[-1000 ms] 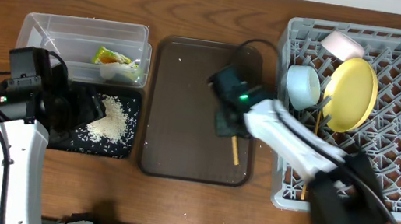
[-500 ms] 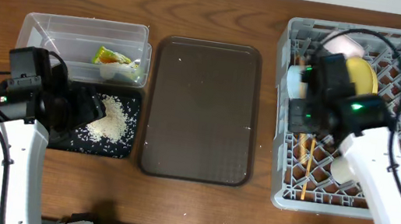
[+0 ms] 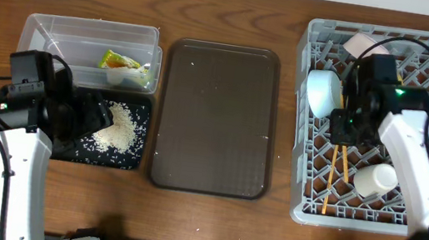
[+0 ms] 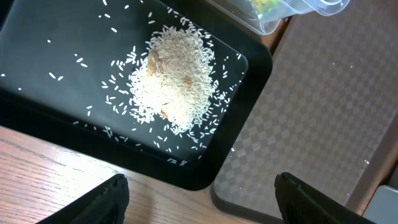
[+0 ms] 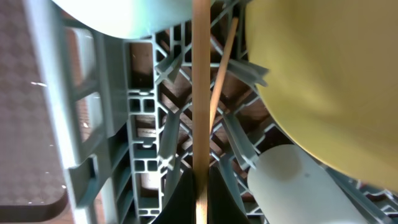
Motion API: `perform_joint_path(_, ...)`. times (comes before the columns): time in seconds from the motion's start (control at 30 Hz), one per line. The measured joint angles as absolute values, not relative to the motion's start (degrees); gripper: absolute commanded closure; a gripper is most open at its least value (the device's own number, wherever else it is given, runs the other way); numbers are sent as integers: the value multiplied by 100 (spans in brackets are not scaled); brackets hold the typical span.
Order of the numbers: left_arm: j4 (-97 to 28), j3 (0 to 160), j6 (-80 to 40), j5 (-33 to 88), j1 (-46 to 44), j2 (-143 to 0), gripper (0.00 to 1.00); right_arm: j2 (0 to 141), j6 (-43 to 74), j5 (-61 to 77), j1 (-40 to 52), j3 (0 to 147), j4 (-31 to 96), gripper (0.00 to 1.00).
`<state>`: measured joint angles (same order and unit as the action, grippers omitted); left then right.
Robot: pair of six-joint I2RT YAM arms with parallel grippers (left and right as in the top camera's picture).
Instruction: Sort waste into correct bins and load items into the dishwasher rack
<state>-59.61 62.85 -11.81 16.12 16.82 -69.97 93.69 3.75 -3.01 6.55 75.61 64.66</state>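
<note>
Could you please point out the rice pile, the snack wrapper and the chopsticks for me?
rice pile (image 4: 174,78): left wrist view, centre of the heap.
snack wrapper (image 3: 117,62): overhead view, its green-yellow middle.
chopsticks (image 3: 329,182): overhead view, mid-shaft of one stick.

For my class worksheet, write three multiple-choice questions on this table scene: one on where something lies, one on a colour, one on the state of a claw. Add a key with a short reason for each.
1. Where does the rice lie?
A. in the clear tub
B. in the black tray
C. on the brown serving tray

2. What colour is the plate in the rack?
A. red
B. green
C. yellow

3. How is the left claw?
A. open and empty
B. shut on the wrapper
C. shut on a cup

Key:
1 B: the grains sit heaped on the black floor of that tray.
2 C: the right wrist view shows its broad yellow face.
3 A: its fingers stand wide apart with nothing between them.
</note>
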Motion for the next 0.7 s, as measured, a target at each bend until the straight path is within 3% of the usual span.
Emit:
perform_joint_path(0.37, -5961, 6285, -1181, 1612, 1682, -6997, 22, 10068, 322, -276, 655, 7555, 6348, 89)
perform_joint_path(0.43, -5961, 6285, -1181, 1612, 1682, -6997, 22, 10088, 333, -274, 655, 7553, 6335, 83)
perform_joint_path(0.7, -5964, 6285, -1181, 1612, 1682, -6997, 22, 10084, 370, -307, 655, 7553, 6440, 79)
